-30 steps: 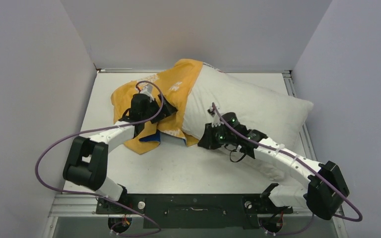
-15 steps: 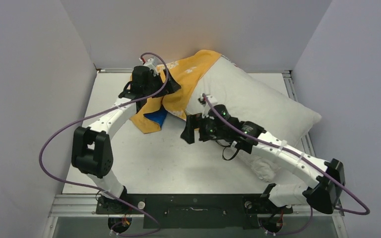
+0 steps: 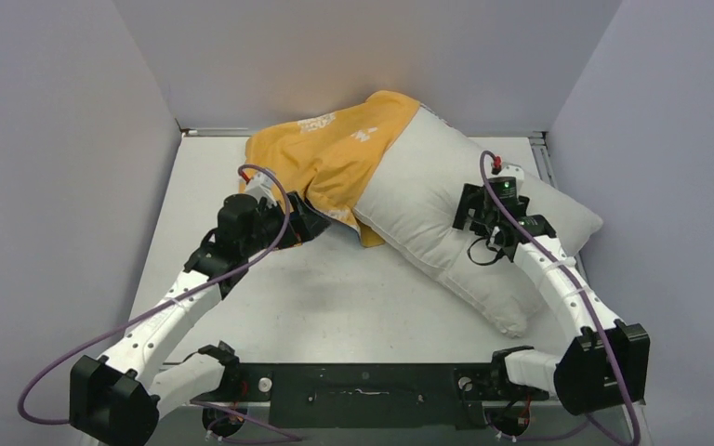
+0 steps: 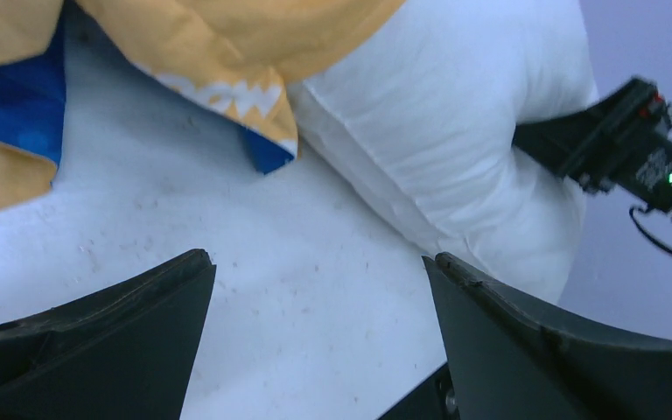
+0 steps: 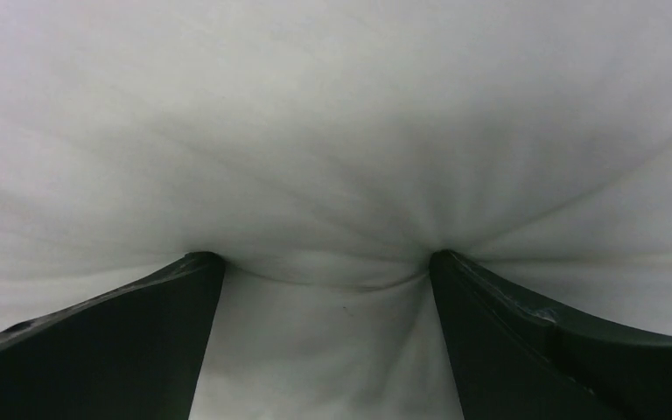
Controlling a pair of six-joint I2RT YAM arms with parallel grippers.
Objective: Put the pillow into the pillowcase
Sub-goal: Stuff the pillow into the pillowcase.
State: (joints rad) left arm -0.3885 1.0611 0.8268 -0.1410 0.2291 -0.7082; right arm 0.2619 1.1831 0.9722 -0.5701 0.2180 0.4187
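Observation:
The off-white pillow (image 3: 428, 204) lies diagonally from the back wall to the right front. The orange-yellow pillowcase (image 3: 335, 153) covers its far left end. My left gripper (image 3: 314, 223) is open just in front of the case's lower hem, touching neither. In the left wrist view only table shows between the fingers of my left gripper (image 4: 315, 258), with the pillowcase (image 4: 227, 35), its blue inside showing, and the pillow (image 4: 437, 131) beyond. My right gripper (image 3: 469, 209) is on top of the pillow's middle. In its own view the right gripper (image 5: 325, 255) is open, fingertips dented into the pillow (image 5: 332, 131).
The white table (image 3: 335, 297) is walled at the back, left and right. The pillow's far end leans against the back wall. Purple cables loop off both arms. A metal rail (image 3: 548, 167) runs along the table's right edge.
The left gripper has stayed open and drawn back toward me. The right gripper has opened and swung right onto the pillow's top. The cased end now rests higher at the wall.

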